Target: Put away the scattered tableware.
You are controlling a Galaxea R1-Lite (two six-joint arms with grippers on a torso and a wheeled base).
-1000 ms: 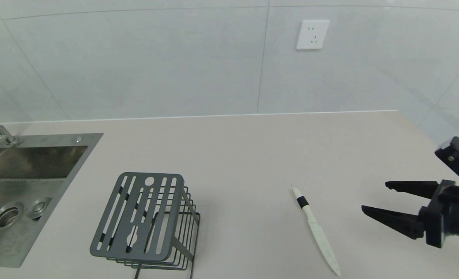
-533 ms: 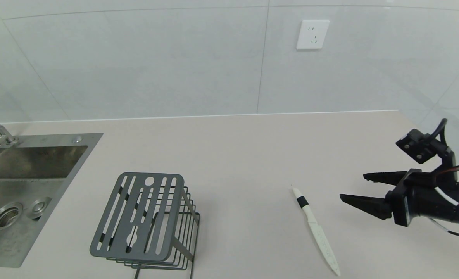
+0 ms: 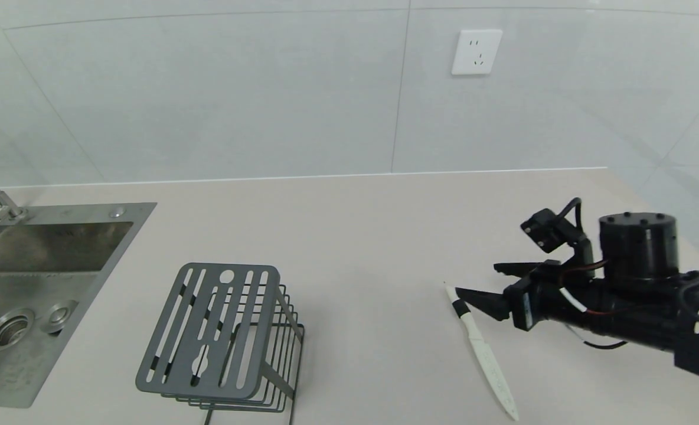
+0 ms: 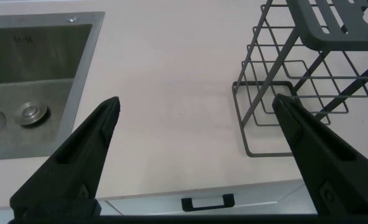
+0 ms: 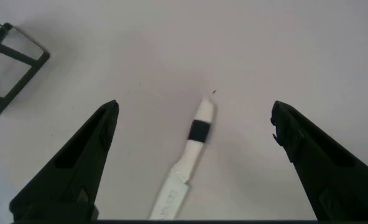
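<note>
Knife [image 3: 479,348] lying just under the wide-open right claw [image 3: 477,279]
It is resting flat on the counter [image 3: 355,236], banded handle sitting between the spread jaws, blade trailing back beneath the wrist, nearly along the claw's reach.

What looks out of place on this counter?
The white knife lies loose and slanted on the counter, right of the grey slotted rack instead of in it. The open right gripper hovers by one end.
</note>
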